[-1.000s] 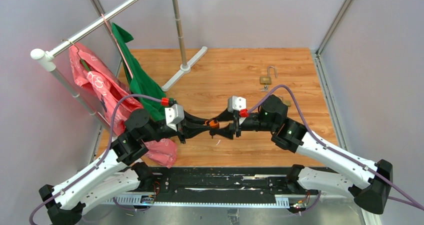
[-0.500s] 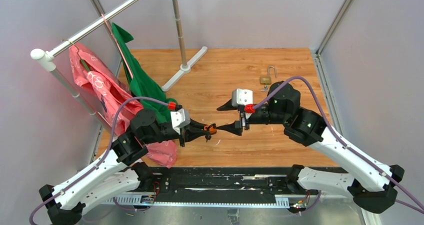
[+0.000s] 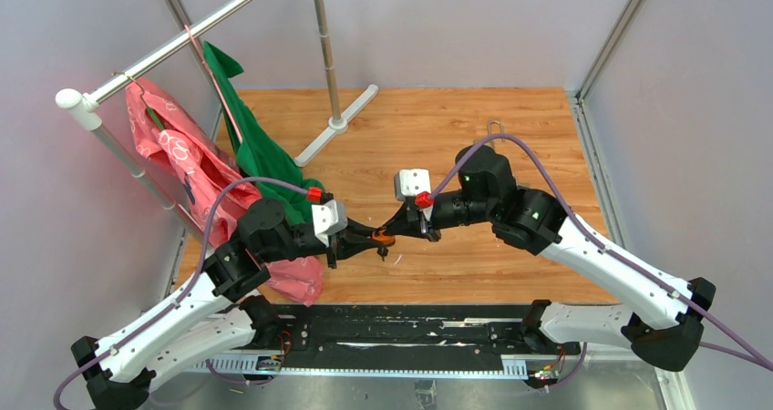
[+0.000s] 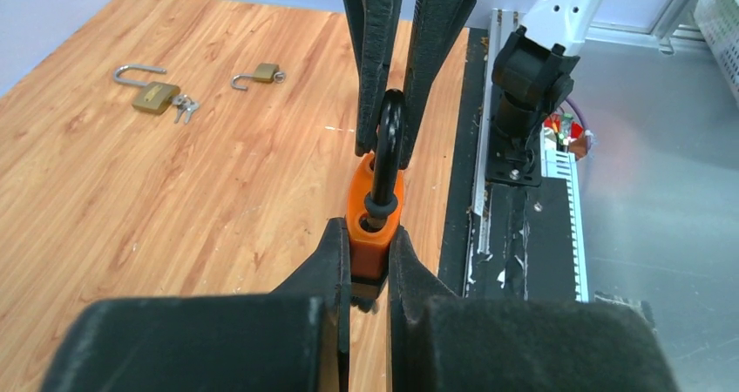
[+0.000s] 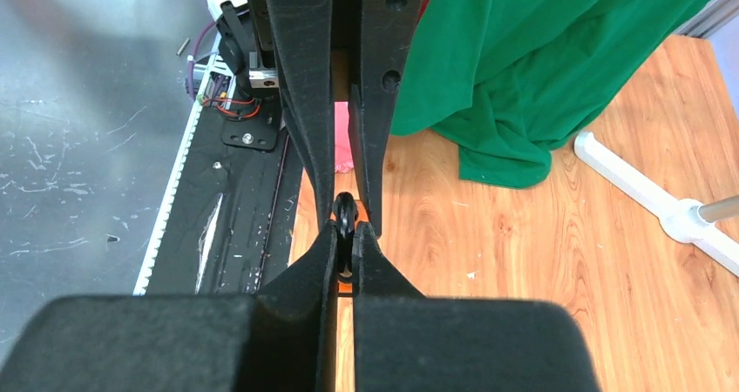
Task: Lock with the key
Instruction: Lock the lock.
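An orange padlock (image 4: 375, 218) with a black shackle (image 4: 389, 126) is held in mid-air above the wooden table. My left gripper (image 4: 369, 235) is shut on the orange body (image 3: 384, 238). My right gripper (image 5: 347, 231) meets it from the opposite side (image 3: 401, 220), shut on the top of the shackle (image 5: 346, 211); its fingers (image 4: 366, 61) come down from above in the left wrist view. A small dark piece hangs under the lock body; I cannot tell whether it is the key. A bunch of keys (image 4: 184, 106) lies beside a brass padlock (image 4: 155, 96) on the table.
A smaller open padlock (image 4: 261, 72) lies near the brass one. A clothes rack stands at the back left on a white base (image 3: 339, 123), with a green cloth (image 3: 260, 150) and a pink garment (image 3: 182, 155) hanging. A black rail (image 3: 410, 323) runs along the near edge.
My right gripper was open and apart from the lock; it has moved left onto the shackle and shut. The left gripper keeps its hold on the orange body.
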Available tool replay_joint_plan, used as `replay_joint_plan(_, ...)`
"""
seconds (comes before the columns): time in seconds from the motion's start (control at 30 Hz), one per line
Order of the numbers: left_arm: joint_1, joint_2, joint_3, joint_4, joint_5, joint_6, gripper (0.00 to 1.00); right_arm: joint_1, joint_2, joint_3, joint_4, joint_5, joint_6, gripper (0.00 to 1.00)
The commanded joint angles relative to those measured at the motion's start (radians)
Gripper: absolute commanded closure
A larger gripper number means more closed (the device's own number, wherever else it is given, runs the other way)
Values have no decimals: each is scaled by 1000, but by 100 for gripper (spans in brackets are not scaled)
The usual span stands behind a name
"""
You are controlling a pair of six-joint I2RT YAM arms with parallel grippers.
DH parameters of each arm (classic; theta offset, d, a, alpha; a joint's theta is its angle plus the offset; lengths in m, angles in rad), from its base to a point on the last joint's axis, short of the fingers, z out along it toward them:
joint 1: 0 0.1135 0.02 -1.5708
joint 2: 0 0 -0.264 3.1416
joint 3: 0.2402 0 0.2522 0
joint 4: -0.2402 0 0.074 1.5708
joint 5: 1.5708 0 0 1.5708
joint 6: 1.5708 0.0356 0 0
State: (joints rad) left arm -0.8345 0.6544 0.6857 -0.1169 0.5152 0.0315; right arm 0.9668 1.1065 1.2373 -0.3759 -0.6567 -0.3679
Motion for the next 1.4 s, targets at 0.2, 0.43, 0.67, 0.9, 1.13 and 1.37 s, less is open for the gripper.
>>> replay_joint_plan(0.2, -9, -36, -39, 67, -30, 0, 38, 16, -80, -19, 114, 148, 75, 100)
replay_joint_plan(0.43, -8, -45, -16, 32, -103, 36, 24, 16, -128, -15, 170, 146, 162, 100)
replay_joint_plan(0.67, -14, -50, -56, 246, -95, 82, 0, 17, -154, -70, 381, 384, 431, 100)
replay_joint_plan(0.9, -71, -27, -51, 329, -294, 233, 0, 33, -120, -90, 500, 671, 584, 100)
replay_joint_plan(1.13, -108, 39, -46, 413, -502, 448, 0, 38, -41, -63, 524, 728, 628, 100)
replay_joint_plan(1.37, -110, 81, -49, 507, -538, 509, 0, 41, -45, -93, 617, 789, 736, 100)
